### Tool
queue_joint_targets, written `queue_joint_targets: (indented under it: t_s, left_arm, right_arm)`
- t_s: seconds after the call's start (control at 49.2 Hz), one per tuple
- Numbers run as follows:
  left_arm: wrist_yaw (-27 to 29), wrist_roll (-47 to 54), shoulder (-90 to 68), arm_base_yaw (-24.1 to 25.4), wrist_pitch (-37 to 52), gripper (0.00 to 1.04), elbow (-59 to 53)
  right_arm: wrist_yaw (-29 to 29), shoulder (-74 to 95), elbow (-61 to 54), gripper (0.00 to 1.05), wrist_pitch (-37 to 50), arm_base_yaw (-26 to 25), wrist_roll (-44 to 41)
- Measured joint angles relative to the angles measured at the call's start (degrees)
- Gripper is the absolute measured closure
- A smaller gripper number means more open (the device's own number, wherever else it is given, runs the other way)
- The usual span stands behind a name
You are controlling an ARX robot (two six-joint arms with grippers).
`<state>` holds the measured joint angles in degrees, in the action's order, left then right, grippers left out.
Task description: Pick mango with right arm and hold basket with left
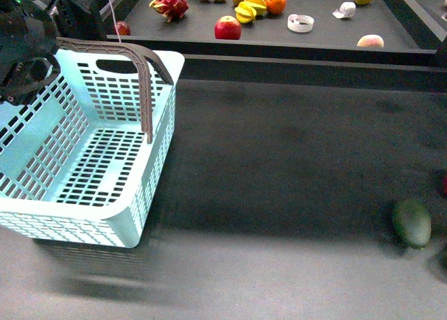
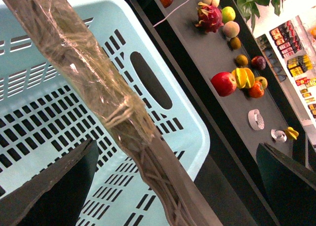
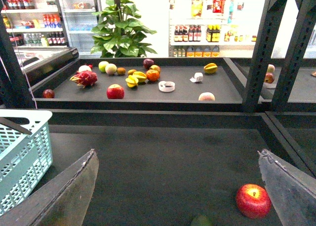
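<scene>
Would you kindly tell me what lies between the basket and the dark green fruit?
Nothing: the front view shows only bare dark tabletop between the basket and the green fruit.

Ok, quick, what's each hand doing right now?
Left hand: open, one finger on each side of the basket handle, not clamped on it.
Right hand: open, holding nothing.

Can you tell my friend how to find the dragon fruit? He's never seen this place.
Look at the long dark shelf at the back, beyond the turquoise basket. Near its left end lies the dragon fruit. It is the only pink one with spiky scales; its neighbours are smooth and round.
</scene>
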<state>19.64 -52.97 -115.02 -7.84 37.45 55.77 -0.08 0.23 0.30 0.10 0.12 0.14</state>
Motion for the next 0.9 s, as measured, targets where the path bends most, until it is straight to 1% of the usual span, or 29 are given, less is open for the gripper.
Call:
queue_joint_targets:
  t_s: [0.183, 0.346, 0.366, 0.529, 0.549, 0.671, 0.712, 0.732, 0.834, 0.875, 0.895]
  left_arm:
    - [-0.8, -1.3, -7.0, 0.8, -1.1, 0.06, 6.5]
    - [-1.3, -2.7, -10.6, 1.2, -2.2, 0.06, 10.0]
    - [-1.3, -2.7, -10.8, 1.3, -2.3, 0.08, 10.3]
    - [-1.7, -2.9, -10.9, 1.7, -2.3, 0.34, 11.4]
    - [-1.7, -2.9, -10.9, 1.7, -2.3, 0.36, 11.5]
    - [-1.9, -2.9, -10.9, 2.1, -2.3, 0.58, 11.8]
    - [-2.2, -3.6, -10.9, 2.1, -2.3, 0.68, 11.8]
    - [-2.3, -4.4, -10.9, 2.1, -2.3, 0.71, 11.8]
    - [-4.8, -7.1, -9.8, 1.7, -1.4, 0.88, 10.9]
    - [-6.7, -6.3, -9.2, 1.2, 0.9, 0.96, 9.2]
    - [-6.9, -4.9, -9.0, 1.0, 1.3, 0.97, 8.6]
  right_arm:
    - [0.0, 0.0, 0.0, 0.08, 0.0, 0.0, 0.0]
    - [0.0, 0.0, 0.0, 0.08, 0.0, 0.0, 0.0]
    - [0.0, 0.0, 0.0, 0.08, 0.0, 0.0, 0.0]
    - [0.0, 0.0, 0.0, 0.08, 0.0, 0.0, 0.0]
    - [0.0, 0.0, 0.0, 0.08, 0.0, 0.0, 0.0]
    - [0.0, 0.0, 0.0, 0.08, 0.0, 0.0, 0.0]
    - [0.0, 0.0, 0.0, 0.08, 0.0, 0.0, 0.0]
    - [0.0, 0.0, 0.0, 0.08, 0.0, 0.0, 0.0]
    - [0.0, 0.0, 0.0, 0.08, 0.0, 0.0, 0.0]
    - [0.0, 0.0, 0.0, 0.08, 0.0, 0.0, 0.0]
    - [0.0, 0.0, 0.0, 0.08, 0.0, 0.0, 0.0]
